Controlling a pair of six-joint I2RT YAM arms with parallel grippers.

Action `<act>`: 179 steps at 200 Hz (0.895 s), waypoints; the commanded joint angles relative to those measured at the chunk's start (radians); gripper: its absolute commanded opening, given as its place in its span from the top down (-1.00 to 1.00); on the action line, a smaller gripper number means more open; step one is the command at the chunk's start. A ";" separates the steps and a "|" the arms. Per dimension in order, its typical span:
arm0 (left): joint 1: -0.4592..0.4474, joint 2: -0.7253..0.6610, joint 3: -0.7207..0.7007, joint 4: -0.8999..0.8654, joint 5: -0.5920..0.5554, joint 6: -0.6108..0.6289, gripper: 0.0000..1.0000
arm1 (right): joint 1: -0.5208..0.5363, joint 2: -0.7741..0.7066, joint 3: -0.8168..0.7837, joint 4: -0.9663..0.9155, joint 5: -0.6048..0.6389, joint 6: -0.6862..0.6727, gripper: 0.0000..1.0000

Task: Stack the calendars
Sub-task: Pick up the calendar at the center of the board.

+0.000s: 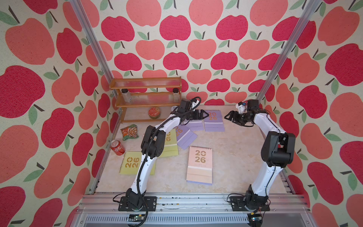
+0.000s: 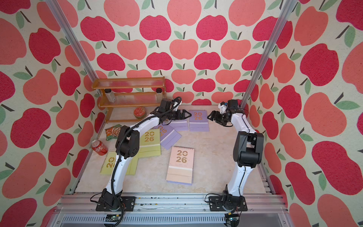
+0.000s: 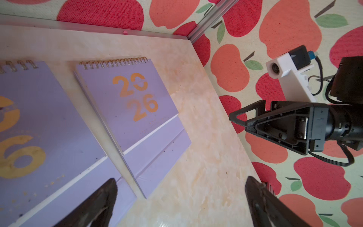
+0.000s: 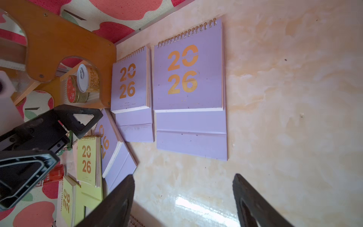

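Your left end effector (image 1: 204,115) and right end effector (image 1: 228,116) hang released and empty; only the pink calendar (image 1: 200,163) seems stacked, while the other calendars (image 1: 214,122) lie scattered on the counter (image 1: 235,157).

Pink calendar (image 1: 200,159) flat at table (image 1: 231,157) centre

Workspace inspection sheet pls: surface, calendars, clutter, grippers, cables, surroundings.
Surface: marbled beige tabletop, a few dark specks.
Job's things: three lilac calendars at the back, one of them skewed; two yellow-green calendars by the left arm; pink calendar lying on a fourth lilac calendar.
Clutter: snack packet, red can, wooden rack with jars and tin.
Grippers: left gripper and right gripper open, empty.
Cables: black cable along the left arm; no snag seen.
Surroundings: apple-print walls, aluminium posts.
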 commanded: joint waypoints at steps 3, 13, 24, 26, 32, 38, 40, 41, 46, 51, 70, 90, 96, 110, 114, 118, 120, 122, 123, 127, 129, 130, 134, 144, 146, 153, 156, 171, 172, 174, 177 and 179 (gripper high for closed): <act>-0.017 0.101 0.191 -0.106 -0.056 -0.021 -0.99 | -0.010 0.108 0.108 0.021 -0.041 -0.025 -0.61; -0.021 0.152 0.271 -0.143 -0.070 -0.025 -0.99 | -0.011 0.156 0.147 0.030 -0.050 -0.025 -0.61; -0.025 0.203 0.350 -0.179 -0.079 -0.027 -0.99 | -0.011 0.202 0.183 0.040 -0.058 -0.023 -0.61; -0.025 0.211 0.364 -0.186 -0.080 -0.028 -0.99 | -0.011 0.209 0.189 0.044 -0.059 -0.023 -0.61; -0.026 0.236 0.398 -0.201 -0.081 -0.033 -0.99 | -0.011 0.229 0.203 0.054 -0.067 -0.020 -0.61; -0.026 0.256 0.428 -0.214 -0.081 -0.037 -0.99 | -0.011 0.247 0.213 0.064 -0.071 -0.017 -0.60; -0.026 0.261 0.436 -0.217 -0.081 -0.038 -0.99 | -0.011 0.253 0.217 0.066 -0.073 -0.016 -0.60; -0.026 0.264 0.439 -0.219 -0.082 -0.039 -0.99 | -0.010 0.255 0.218 0.067 -0.073 -0.015 -0.60; -0.025 0.276 0.452 -0.225 -0.086 -0.043 -0.99 | -0.009 0.268 0.228 0.072 -0.075 -0.014 -0.60; -0.026 0.282 0.456 -0.225 -0.090 -0.046 -0.99 | -0.010 0.279 0.233 0.080 -0.078 -0.011 -0.60; -0.026 0.295 0.446 -0.222 -0.104 -0.053 -0.99 | -0.008 0.309 0.245 0.106 -0.086 -0.008 -0.60; -0.028 0.311 0.447 -0.228 -0.117 -0.059 -0.99 | -0.001 0.332 0.247 0.126 -0.089 -0.003 -0.59; -0.028 0.314 0.449 -0.233 -0.125 -0.059 -0.99 | 0.000 0.336 0.246 0.135 -0.090 0.002 -0.59; -0.031 0.322 0.451 -0.234 -0.136 -0.059 -0.99 | 0.004 0.349 0.248 0.148 -0.089 0.009 -0.59; -0.032 0.324 0.453 -0.236 -0.140 -0.059 -0.99 | 0.004 0.353 0.251 0.150 -0.089 0.009 -0.59; -0.033 0.326 0.456 -0.237 -0.142 -0.060 -0.99 | 0.006 0.357 0.251 0.152 -0.089 0.012 -0.59; -0.033 0.329 0.459 -0.237 -0.144 -0.061 -0.99 | 0.006 0.359 0.251 0.153 -0.089 0.014 -0.59; -0.034 0.331 0.459 -0.238 -0.145 -0.062 -0.99 | 0.006 0.361 0.252 0.154 -0.089 0.014 -0.59; -0.034 0.332 0.460 -0.239 -0.146 -0.063 -0.99 | 0.006 0.361 0.252 0.155 -0.089 0.013 -0.58; -0.034 0.337 0.465 -0.240 -0.150 -0.066 -0.99 | 0.007 0.364 0.252 0.157 -0.087 0.014 -0.59; -0.034 0.338 0.469 -0.243 -0.152 -0.067 -0.99 | 0.008 0.365 0.253 0.158 -0.086 0.015 -0.58; -0.035 0.340 0.471 -0.243 -0.153 -0.068 -0.99 | 0.008 0.366 0.252 0.158 -0.085 0.014 -0.58; -0.034 0.344 0.476 -0.246 -0.157 -0.071 -0.99 | 0.011 0.368 0.254 0.159 -0.081 0.014 -0.59; -0.037 0.357 0.492 -0.247 -0.165 -0.083 -0.99 | 0.016 0.375 0.259 0.151 -0.056 0.000 -0.57; -0.038 0.360 0.494 -0.246 -0.166 -0.085 -0.99 | 0.018 0.375 0.260 0.147 -0.049 -0.001 -0.58; -0.039 0.369 0.502 -0.240 -0.171 -0.102 -0.99 | 0.023 0.381 0.276 0.126 -0.036 -0.007 -0.57; -0.040 0.374 0.507 -0.238 -0.173 -0.108 -0.99 | 0.025 0.382 0.278 0.121 -0.034 -0.010 -0.57; -0.044 0.393 0.521 -0.220 -0.175 -0.139 -0.99 | 0.039 0.387 0.294 0.104 -0.008 -0.021 -0.57; -0.045 0.394 0.521 -0.219 -0.174 -0.141 -0.99 | 0.041 0.387 0.294 0.103 -0.006 -0.022 -0.57; -0.045 0.397 0.522 -0.216 -0.174 -0.146 -0.99 | 0.043 0.387 0.297 0.100 -0.002 -0.023 -0.57; -0.046 0.399 0.524 -0.211 -0.171 -0.152 -0.99 | 0.044 0.388 0.301 0.094 0.002 -0.026 -0.57; -0.047 0.402 0.526 -0.208 -0.169 -0.155 -0.99 | 0.045 0.390 0.303 0.091 0.003 -0.026 -0.57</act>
